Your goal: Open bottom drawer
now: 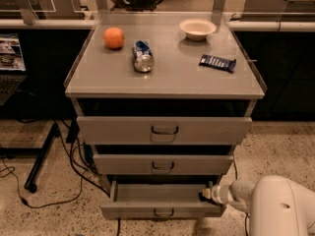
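Observation:
The bottom drawer point(162, 211) is the narrowest grey front at the foot of the cabinet, with a small dark loop handle point(163, 213). It stands pulled out, and its plain grey tray point(157, 192) shows from above. My gripper point(205, 195) reaches in from the lower right on a white arm point(275, 205). Its dark tip sits at the drawer's right side, at the tray's edge. Above are the mid-sized drawer front point(162, 164) and the widest drawer front point(164, 130).
On the cabinet top point(98, 80) lie an orange point(113, 37), a tipped can point(142, 56), a white bowl point(197, 28) and a dark snack bar point(217, 62). Cables and a black stand leg point(42, 154) cross the floor at left. A laptop point(9, 63) sits far left.

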Available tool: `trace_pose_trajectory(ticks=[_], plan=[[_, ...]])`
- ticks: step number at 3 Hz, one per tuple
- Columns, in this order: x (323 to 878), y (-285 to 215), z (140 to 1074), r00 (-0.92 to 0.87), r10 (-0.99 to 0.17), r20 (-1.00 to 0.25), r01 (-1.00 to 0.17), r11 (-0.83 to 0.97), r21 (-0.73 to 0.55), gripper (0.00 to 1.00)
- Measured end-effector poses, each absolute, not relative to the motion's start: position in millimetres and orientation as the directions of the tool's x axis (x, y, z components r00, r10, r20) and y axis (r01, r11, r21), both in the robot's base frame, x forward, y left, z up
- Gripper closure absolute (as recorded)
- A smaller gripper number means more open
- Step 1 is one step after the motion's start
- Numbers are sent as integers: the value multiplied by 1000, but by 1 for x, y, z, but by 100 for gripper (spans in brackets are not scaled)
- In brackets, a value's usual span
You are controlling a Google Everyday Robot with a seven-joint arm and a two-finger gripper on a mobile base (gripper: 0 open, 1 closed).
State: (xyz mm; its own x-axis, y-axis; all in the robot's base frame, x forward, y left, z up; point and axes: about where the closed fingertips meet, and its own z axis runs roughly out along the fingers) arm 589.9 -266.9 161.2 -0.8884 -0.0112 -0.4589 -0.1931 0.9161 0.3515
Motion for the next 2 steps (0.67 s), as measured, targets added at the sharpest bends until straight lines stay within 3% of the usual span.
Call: trace_pose_trajectory(ticks=[1,2], plan=[[550,-277,153,-914,-33,-405,-209,893,399,100],[547,-270,153,-916,-35,-401,-210,891,402,100]])
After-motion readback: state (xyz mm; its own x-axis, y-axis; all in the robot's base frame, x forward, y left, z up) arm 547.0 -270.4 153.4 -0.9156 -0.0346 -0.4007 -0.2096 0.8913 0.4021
